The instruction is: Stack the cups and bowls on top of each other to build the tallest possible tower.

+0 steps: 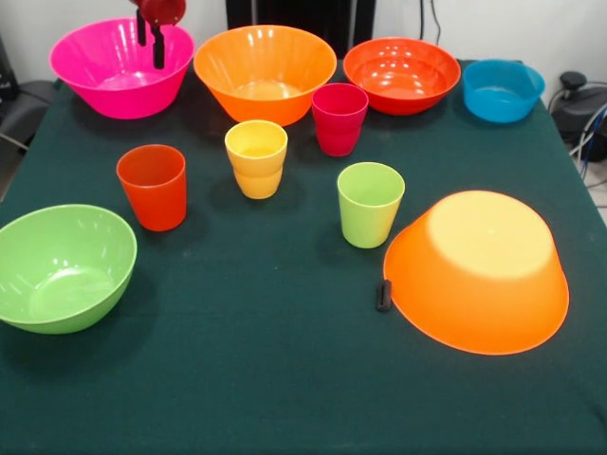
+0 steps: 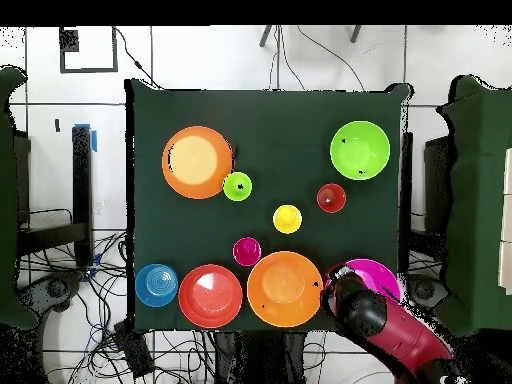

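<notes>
The gripper (image 1: 150, 40), its 2 fingers fully open and empty, hangs over the pink bowl (image 1: 114, 81) at the table's (image 1: 285, 379) robot-side edge, so that bowl lies directly below it, nearest of all 6 bowls.

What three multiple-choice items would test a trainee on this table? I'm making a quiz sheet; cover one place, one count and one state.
1. Where is the gripper?
A. over the pink bowl
B. over the blue bowl
C. beside the green bowl

2. How many cups stand on the cloth?
A. two
B. four
C. six

3. How does the near orange bowl lie?
A. upright
B. upside down
C. nested in another bowl

Answers: 1 A, its fingers hang above that bowl's rim; 2 B, orange-red, yellow, crimson and lime green; 3 B, its base faces up.
</notes>
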`<move>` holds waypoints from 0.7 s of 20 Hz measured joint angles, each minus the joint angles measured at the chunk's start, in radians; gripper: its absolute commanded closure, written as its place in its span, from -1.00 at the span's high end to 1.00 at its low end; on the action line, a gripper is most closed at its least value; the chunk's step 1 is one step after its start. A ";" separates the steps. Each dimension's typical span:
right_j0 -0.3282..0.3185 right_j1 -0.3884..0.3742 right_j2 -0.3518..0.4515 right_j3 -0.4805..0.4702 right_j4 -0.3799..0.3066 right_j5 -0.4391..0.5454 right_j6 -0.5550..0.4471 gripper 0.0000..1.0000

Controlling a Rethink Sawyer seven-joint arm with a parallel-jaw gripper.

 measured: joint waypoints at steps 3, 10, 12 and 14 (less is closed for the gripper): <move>0.000 0.000 0.000 0.000 0.004 0.000 0.000 1.00; 0.011 -0.001 0.000 0.000 0.035 0.006 0.000 1.00; 0.021 -0.001 0.000 0.000 0.046 0.006 0.000 1.00; 0.031 -0.001 0.000 0.000 0.054 0.006 0.000 1.00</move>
